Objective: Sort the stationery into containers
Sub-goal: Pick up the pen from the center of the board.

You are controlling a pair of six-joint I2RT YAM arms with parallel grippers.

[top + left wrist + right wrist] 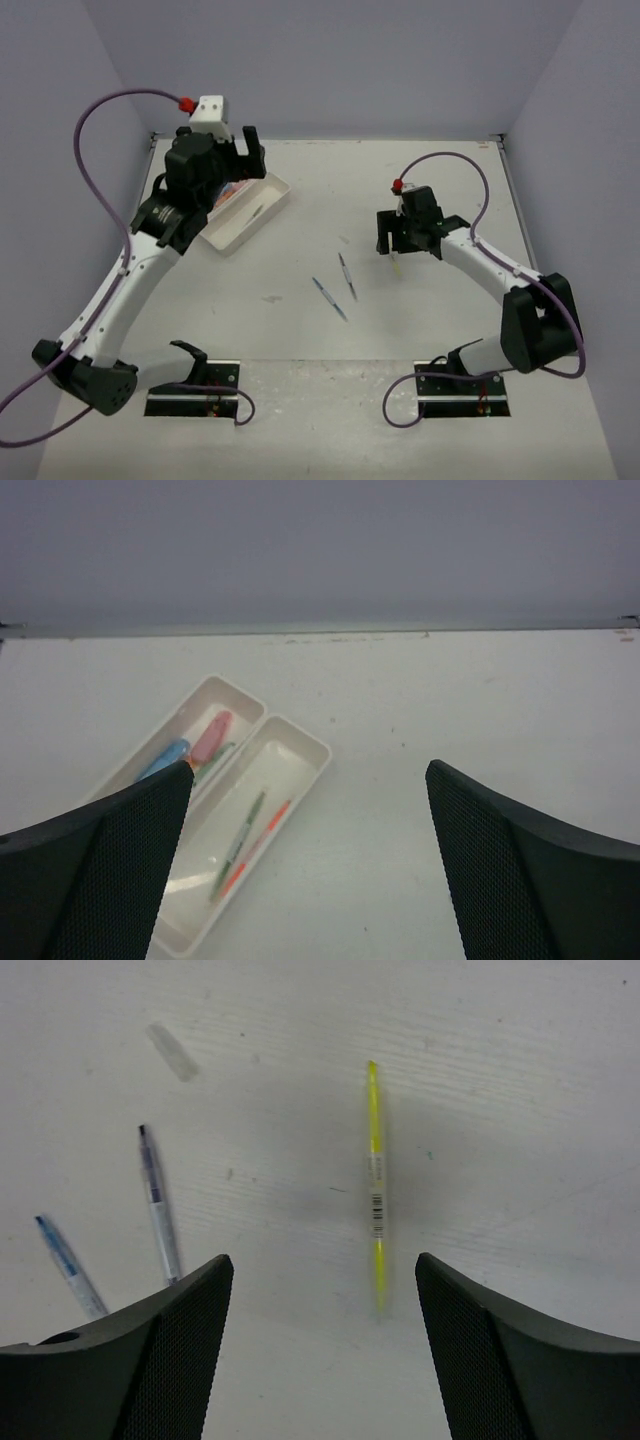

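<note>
In the top view, the left gripper (pixel 245 150) is hanging with its jaws spread above two white trays (pixel 235 232) lying side by side at the far left of the table (pixel 300 340). Two thin blue-grey pens (pixel 347 277) are lying loose near the table's middle. The right gripper (pixel 405 245) is hovering low over a yellow pen (pixel 399 266) to their right. In the left wrist view, both fingers (pixel 110 870) are standing wide apart with nothing between them. The left tray (pixel 215 685) is holding a blue marker (pixel 165 760) and a pink marker (pixel 210 735). Bits of green and orange beside them are too hidden by the finger to name. The right tray (pixel 285 770) is holding a green pen (pixel 242 835) and an orange pen (pixel 262 832), lying close together along its length. In the right wrist view, the yellow pen is showing as a slim translucent stick with a barcode label at its middle. It is lying flat on the table between the parted fingers (pixel 520 1360), nearer the right one and touching neither. The two blue-grey pens are lying well off to the left.
</note>
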